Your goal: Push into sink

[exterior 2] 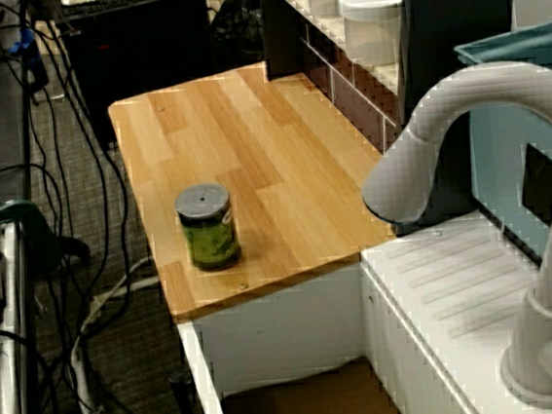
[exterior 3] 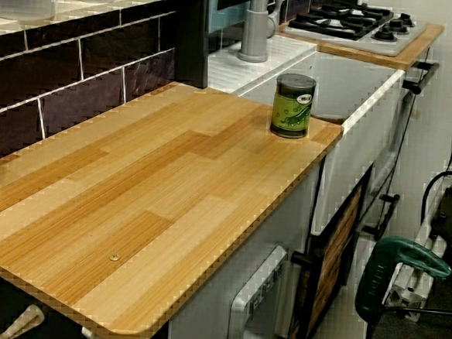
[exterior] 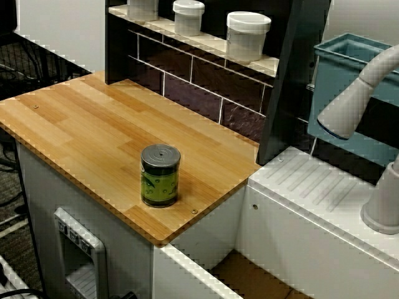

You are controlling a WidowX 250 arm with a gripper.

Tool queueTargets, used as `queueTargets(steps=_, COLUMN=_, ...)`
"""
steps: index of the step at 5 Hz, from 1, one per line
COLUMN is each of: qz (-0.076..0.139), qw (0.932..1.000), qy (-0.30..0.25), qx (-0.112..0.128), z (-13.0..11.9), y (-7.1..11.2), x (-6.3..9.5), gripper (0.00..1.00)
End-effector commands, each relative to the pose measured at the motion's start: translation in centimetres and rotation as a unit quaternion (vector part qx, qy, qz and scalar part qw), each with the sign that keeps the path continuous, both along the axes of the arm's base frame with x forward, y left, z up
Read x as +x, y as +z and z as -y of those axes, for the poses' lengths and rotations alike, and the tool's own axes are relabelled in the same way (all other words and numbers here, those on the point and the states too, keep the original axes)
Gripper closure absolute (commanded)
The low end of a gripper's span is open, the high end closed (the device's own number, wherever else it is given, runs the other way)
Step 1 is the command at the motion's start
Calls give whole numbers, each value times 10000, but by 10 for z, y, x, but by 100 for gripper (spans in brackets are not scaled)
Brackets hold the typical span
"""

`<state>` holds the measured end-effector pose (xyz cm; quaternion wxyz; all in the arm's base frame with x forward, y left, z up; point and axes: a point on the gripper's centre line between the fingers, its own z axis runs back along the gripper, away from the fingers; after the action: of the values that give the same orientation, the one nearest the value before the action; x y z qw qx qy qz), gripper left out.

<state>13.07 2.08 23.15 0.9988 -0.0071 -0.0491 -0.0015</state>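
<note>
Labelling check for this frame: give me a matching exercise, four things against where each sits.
Things:
1. green can with grey lid
2. white lidded jars
3. grey curved faucet
4. black gas stove

Places:
A. beyond the sink
B. on the white ridged drainboard
C. on the tiled shelf
D. on the wooden counter, near its sink-side edge

Pairs: 1-D, 2-C, 3-B, 4-A

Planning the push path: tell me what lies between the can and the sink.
Only bare wooden counter between the can and the sink, seen from the front corner view.
</note>
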Motion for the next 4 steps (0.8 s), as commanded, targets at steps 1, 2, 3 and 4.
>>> queueTargets(steps=1, qz=-520, qw=9976, qy=-429, qx=163, z=-33, y=-13, x=38, gripper=0)
queueTargets(steps=2, qz=-894, qw=9916, qy=-883, qx=295, z=-77, y=-34, x=71, gripper=0)
queueTargets(steps=3, qz=-1091, qw=9828, qy=-1263, qx=785, z=-125, y=-44, x=90, gripper=0)
queueTargets(steps=4, qz=-1074, qw=9688, qy=-1969, qx=1057, z=-155, y=-50, x=99, gripper=0)
